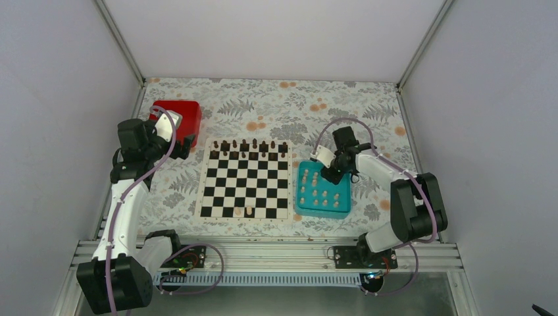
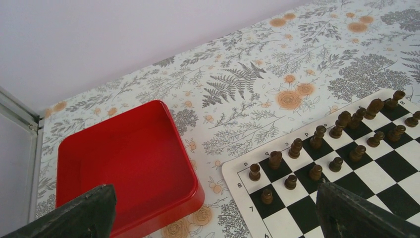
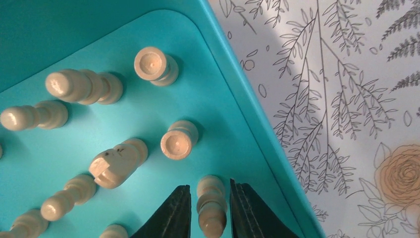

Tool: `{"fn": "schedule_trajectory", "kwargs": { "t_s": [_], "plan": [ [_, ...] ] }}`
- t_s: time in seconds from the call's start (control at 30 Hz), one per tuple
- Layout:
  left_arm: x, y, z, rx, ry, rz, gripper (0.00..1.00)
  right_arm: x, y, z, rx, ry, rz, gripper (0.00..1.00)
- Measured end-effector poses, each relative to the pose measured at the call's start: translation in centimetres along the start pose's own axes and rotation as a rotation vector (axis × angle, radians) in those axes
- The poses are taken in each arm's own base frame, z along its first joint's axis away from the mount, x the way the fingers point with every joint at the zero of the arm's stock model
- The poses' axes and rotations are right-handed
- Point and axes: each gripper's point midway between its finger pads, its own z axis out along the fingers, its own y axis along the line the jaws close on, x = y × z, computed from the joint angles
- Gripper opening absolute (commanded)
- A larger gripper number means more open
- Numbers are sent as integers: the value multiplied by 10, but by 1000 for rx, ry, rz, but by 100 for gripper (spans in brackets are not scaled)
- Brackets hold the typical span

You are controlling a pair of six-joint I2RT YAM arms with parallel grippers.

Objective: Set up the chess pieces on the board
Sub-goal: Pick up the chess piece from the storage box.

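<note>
Our right gripper (image 3: 210, 218) is flanking a pale, rounded wooden chess piece (image 3: 212, 206) in the glossy teal tray (image 3: 218, 94); we cannot tell whether it is clamping. Our left gripper (image 2: 215, 193) is hovering splayed wide beside the square red tray (image 2: 124, 153).

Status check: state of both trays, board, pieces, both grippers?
red tray: empty.
teal tray: holds light pieces, standing.
chessboard: flat on the table, partly set.
dark pieces: standing on the far two rows.
two light pieces: standing on the near row.
left gripper: open, holding nothing.
right gripper: down in the teal tray, fingers flanking one light piece; clamped or not, unclear.
</note>
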Motion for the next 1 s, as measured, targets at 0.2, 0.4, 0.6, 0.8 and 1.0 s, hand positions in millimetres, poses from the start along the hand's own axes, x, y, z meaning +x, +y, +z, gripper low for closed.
{"fn": "schedule_trajectory", "kwargs": {
  "t_s": [0.2,0.4,0.6,0.8,1.0],
  "plan": [
    [0,-1,0,7,-3,0,100,4,3,0,-13,16,1,24],
    [-1,-2,0,11,-4,0,100,4,3,1,-13,16,2,21],
    [0,-2,0,10,-4,-1,100,5,3,3,-16,21,4,24],
    [3,-2,1,11,4,-5,100,5,2,4,-13,24,4,27],
    [5,-2,1,11,7,-8,100,8,2,8,-14,36,6,34]
  ]
}}
